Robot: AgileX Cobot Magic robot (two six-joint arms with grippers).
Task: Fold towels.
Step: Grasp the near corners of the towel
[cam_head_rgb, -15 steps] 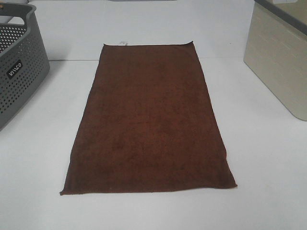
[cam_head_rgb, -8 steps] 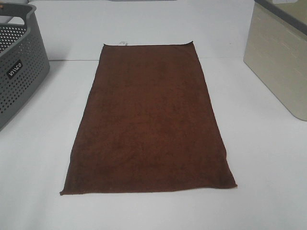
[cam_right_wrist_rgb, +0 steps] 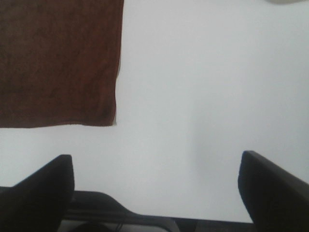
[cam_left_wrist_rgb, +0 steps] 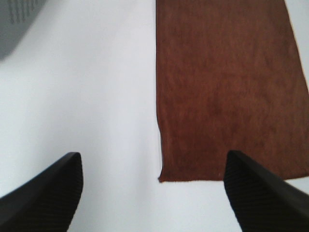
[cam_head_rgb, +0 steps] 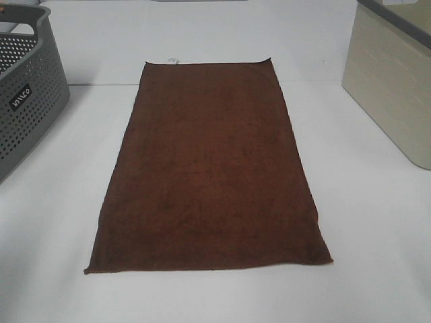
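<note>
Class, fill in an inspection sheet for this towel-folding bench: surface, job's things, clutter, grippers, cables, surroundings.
Surface: white table, flat.
Job's things: brown towel spread flat, unfolded; white tag at a far corner.
Clutter: nothing seen.
Grippers: left gripper open, right gripper open; both empty, neither touching the towel.
Cables: nothing seen.
Surroundings: grey perforated basket at the left, beige bin at the right.
</note>
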